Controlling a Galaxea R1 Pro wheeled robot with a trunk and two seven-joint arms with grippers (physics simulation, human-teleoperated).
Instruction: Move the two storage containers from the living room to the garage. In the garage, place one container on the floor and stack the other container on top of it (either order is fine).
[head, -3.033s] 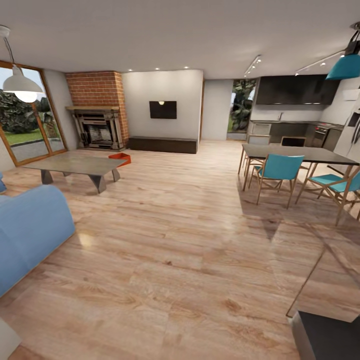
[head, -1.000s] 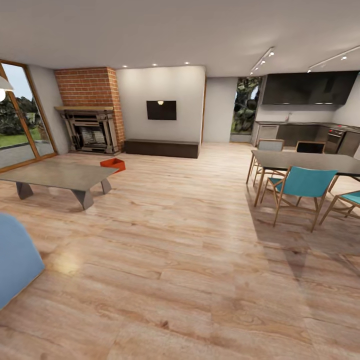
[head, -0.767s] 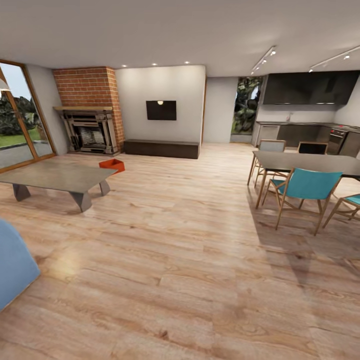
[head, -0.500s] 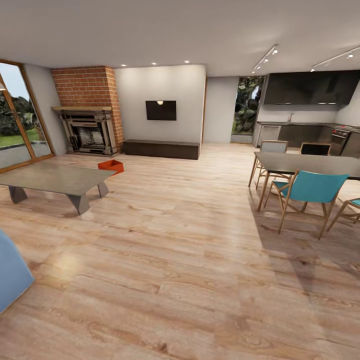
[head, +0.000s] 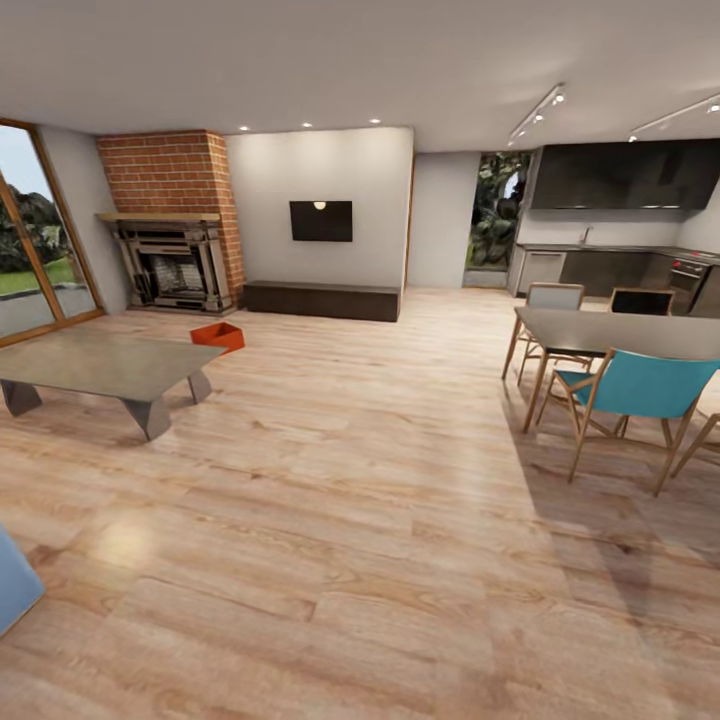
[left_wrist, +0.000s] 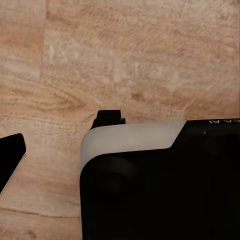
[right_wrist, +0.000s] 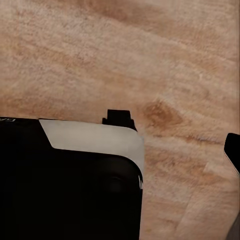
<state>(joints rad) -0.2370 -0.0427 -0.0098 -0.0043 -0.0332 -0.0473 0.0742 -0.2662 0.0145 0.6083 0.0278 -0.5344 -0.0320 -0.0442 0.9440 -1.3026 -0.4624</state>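
One orange-red storage container (head: 218, 336) lies on the wood-plank floor (head: 380, 480) just behind the grey low table (head: 100, 365), before the brick fireplace (head: 175, 262). The left gripper (left_wrist: 62, 137) and right gripper (right_wrist: 175, 132) hang over bare planks, well apart from it. Each shows one dark finger by the robot body; spread or pressed together, I cannot tell.

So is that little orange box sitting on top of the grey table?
No, the orange box sits on the wood floor beyond the grey table, toward the fireplace.

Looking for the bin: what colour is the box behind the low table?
Orange-red; the storage container shows best in the head view.
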